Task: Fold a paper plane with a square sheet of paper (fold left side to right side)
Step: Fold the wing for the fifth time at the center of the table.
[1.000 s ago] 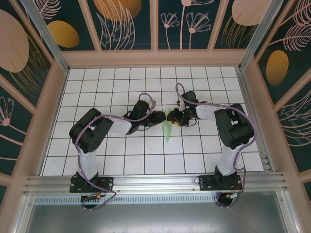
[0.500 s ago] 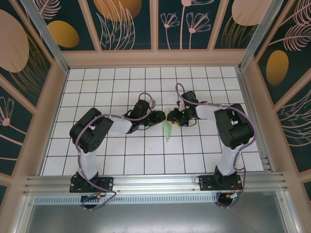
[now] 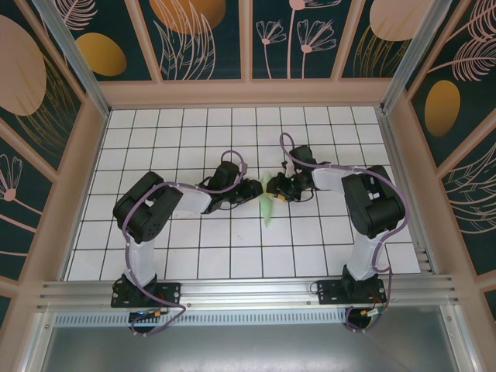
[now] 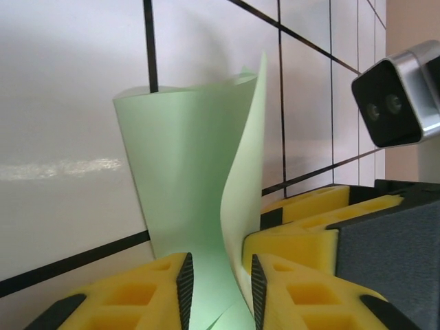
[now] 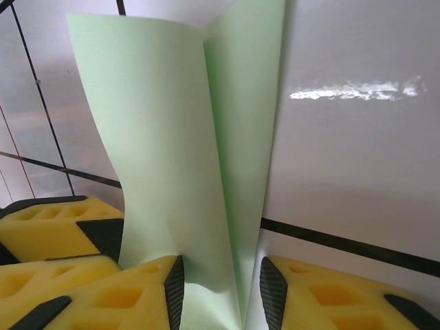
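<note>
Two grippers meet nose to nose over the white grid table, with the pale green sheet of paper caught between them, already creased into a narrow pointed shape. One end rises between the fingertips; the rest trails back toward the arms' bases.

The left gripper has its yellow pads still apart, closing around the folded layers, and one flap stands upright just ahead of them. The right gripper straddles the sheet of paper with its jaws partly drawn in. A sliver of table shows beside one pad, so a firm pinch there cannot be confirmed.

The fold from the left side to the right side appears to be under way. Doing it well likely means one gripper anchoring the centre crease while the other carries the loose flap across. The edges should line up before anything is pressed flat, because thin paper buckles readily.
</note>
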Action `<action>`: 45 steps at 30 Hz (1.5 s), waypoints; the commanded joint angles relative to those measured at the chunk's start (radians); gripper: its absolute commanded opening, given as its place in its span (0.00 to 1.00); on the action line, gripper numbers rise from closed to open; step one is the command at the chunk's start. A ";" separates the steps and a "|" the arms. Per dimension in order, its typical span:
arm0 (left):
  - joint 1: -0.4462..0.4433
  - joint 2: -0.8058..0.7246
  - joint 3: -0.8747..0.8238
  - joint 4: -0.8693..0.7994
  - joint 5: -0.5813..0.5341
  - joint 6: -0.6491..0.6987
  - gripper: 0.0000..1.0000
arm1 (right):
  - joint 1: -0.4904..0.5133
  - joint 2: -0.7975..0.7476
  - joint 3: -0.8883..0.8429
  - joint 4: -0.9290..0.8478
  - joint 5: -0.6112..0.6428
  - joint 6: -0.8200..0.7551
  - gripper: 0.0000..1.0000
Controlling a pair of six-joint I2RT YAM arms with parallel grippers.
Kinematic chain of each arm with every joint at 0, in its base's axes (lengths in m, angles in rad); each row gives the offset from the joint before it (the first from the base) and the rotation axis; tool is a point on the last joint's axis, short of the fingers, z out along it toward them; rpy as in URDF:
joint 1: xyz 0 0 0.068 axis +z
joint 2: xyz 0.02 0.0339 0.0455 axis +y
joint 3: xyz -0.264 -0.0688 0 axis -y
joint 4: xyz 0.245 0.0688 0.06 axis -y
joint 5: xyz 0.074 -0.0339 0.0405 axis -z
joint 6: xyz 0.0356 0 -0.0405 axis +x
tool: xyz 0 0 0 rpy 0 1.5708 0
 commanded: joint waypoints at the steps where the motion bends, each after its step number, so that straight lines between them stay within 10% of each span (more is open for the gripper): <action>1: -0.001 0.021 0.019 0.023 0.022 -0.010 0.29 | 0.046 0.090 -0.031 0.005 0.083 -0.030 0.41; 14: 0.000 0.021 0.019 0.035 0.012 -0.008 0.07 | 0.049 0.086 -0.029 0.001 0.084 -0.035 0.41; 45: 0.030 0.076 0.110 -0.070 0.010 0.206 0.07 | 0.040 -0.297 -0.212 0.026 0.054 -0.030 0.40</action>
